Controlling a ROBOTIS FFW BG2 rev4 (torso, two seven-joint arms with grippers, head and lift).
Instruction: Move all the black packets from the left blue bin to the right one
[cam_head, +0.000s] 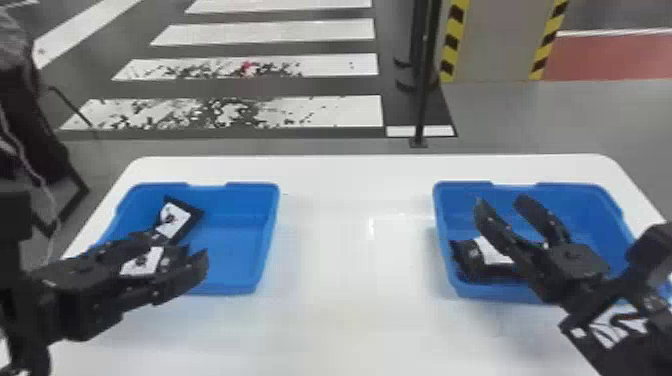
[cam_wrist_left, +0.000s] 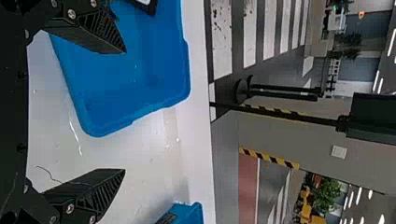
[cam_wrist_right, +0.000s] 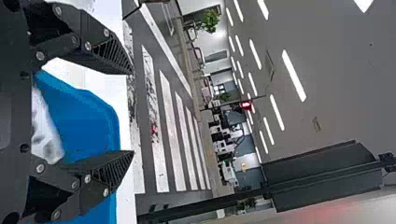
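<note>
The left claw (cam_head: 182, 245) gapes wide and empty above the left blue bin (cam_head: 240, 250), where two black packets (cam_head: 172, 220) show, while the right claw (cam_head: 500, 201), also spread and empty, hangs over the right blue bin (cam_head: 590, 215) with packet material (cam_head: 495, 250) inside.

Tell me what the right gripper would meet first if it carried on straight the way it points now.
Probably the far rim of the right bin, near its left corner. The height of the right gripper is unclear, so it might instead pass over that rim.
</note>
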